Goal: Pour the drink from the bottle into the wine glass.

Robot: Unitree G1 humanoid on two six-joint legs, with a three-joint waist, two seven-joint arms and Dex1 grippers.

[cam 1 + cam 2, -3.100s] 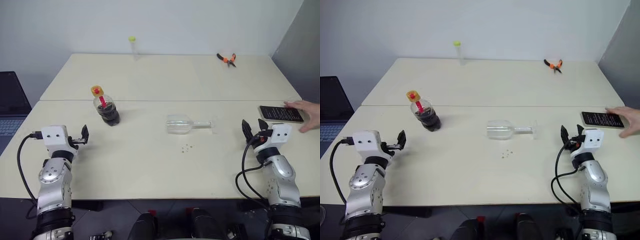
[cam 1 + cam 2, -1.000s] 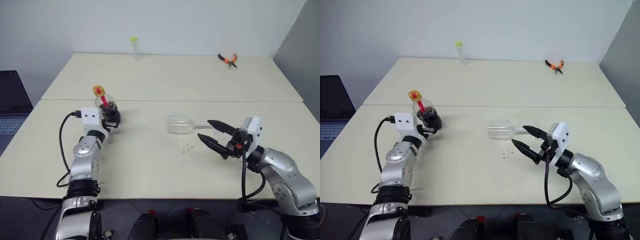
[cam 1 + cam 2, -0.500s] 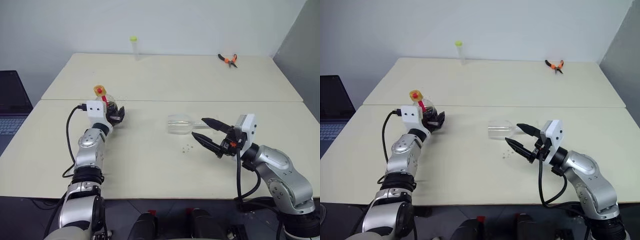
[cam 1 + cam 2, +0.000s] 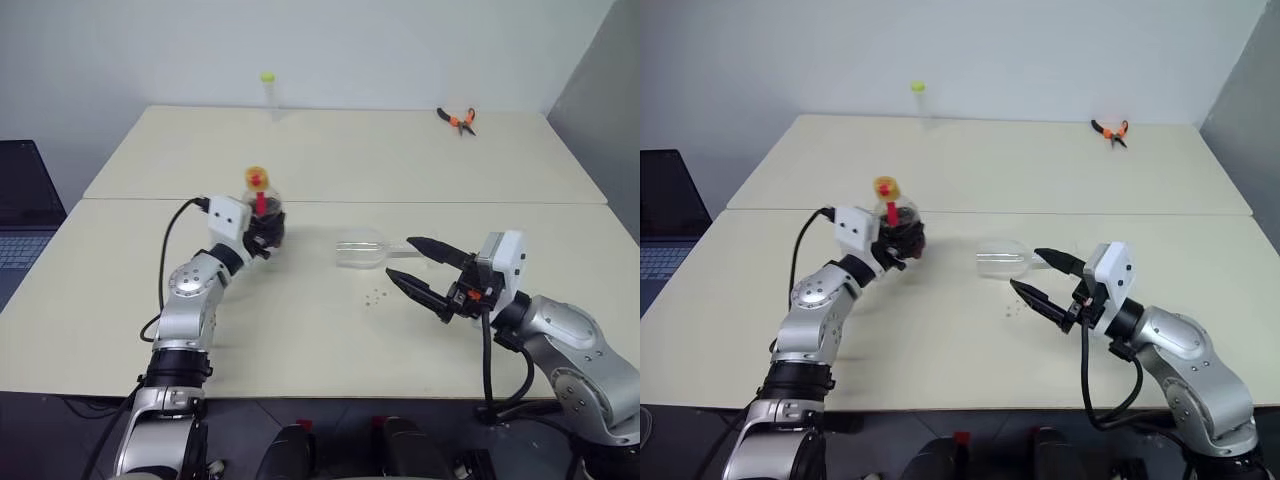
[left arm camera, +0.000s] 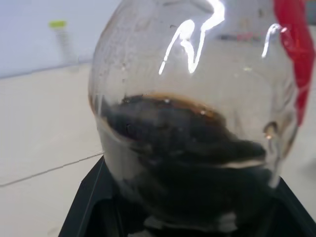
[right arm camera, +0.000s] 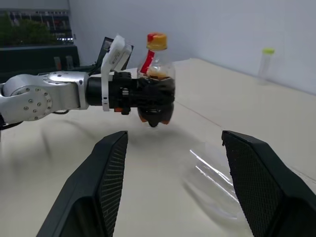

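Note:
The bottle (image 4: 262, 212), squat and clear with an orange-yellow cap and a red mark on its neck, hangs upright just above the table, left of centre. Dark brown drink (image 5: 182, 163) fills its lower body. My left gripper (image 4: 268, 233) is shut on the bottle's bulbous body, with its black fingers (image 6: 140, 96) wrapped around it. The wine glass (image 4: 360, 248) lies on its side at the table's middle, its stem pointing right. My right gripper (image 4: 400, 260) stands open just right of the glass, with its fingers (image 6: 111, 182) well above the table and nothing gripped.
A thin clear tube (image 4: 267, 92) with a yellow-green top stands at the far edge. Orange pliers (image 4: 455, 118) lie at the far right. A laptop (image 4: 20, 200) sits off the table's left side. Small crumbs (image 4: 374, 295) lie in front of the glass.
My left gripper closed around the bottle, lifted it and carried it right, toward the glass. The right gripper stayed open as it rose and moved left toward the glass. The person's hand and the phone have gone.

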